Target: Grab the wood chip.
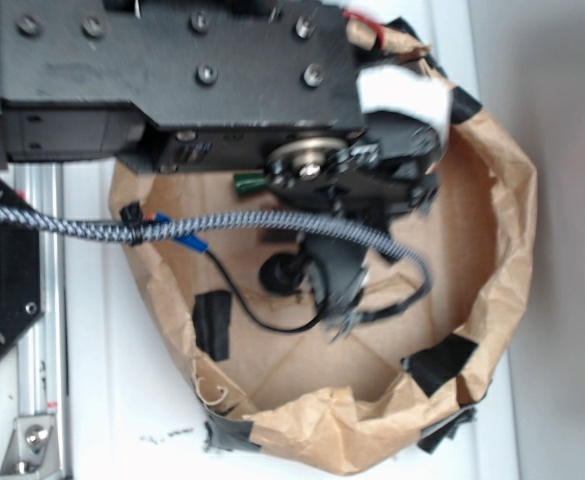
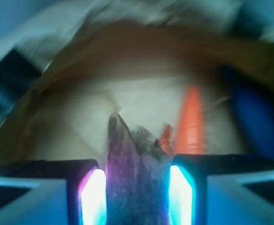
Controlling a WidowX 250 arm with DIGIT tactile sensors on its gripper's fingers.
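In the wrist view the wood chip [image 2: 125, 164] stands at lower centre between the lit fingers [image 2: 93, 197] of the gripper [image 2: 136, 194], which looks closed on its two side edges; it is likely light, stiff and rough, so it should hold well gripped across its width, though thin edges may crumble. The frame is blurred; the carrot [image 2: 191, 123] lies to the right; in the exterior view the arm [image 1: 172, 70] hides the chip inside the paper-walled bin [image 1: 502, 240].

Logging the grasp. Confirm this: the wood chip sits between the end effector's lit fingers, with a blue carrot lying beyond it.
Not quite. In the wrist view the carrot is orange, not blue. The wood chip does sit between the end effector's lit fingers.
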